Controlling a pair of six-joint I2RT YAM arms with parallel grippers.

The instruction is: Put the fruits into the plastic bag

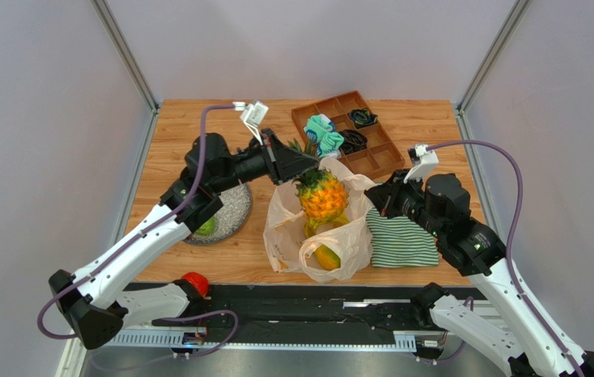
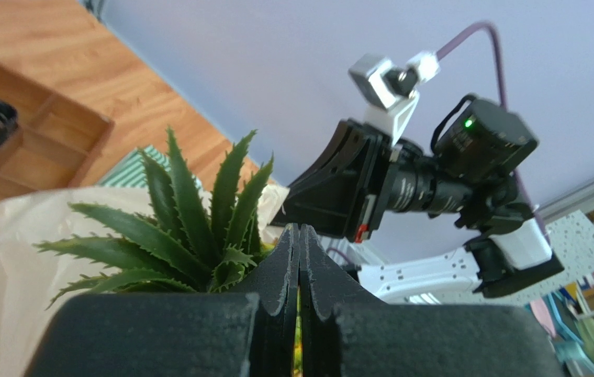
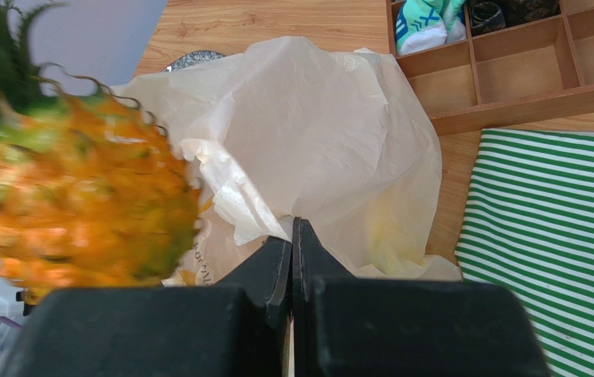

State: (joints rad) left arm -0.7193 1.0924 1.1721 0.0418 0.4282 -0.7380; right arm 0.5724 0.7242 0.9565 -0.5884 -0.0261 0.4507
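Here, left gripper (image 1: pixel 312 166) clamped on the orange pineapple (image 1: pixel 323 198) by its green crown, fruit hanging over the plastic bag (image 1: pixel 286 214), right gripper (image 3: pixel 293 225) pinching the bag's rim.

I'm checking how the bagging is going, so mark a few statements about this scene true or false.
1. The left gripper holds the pineapple by its crown. True.
2. The right gripper is open, clear of the plastic bag. False: it is shut on the bag's edge.
3. A green fruit lies on the grey plate. True.
4. In the top view, the striped cloth lies left of the bag. False: it lies to its right.
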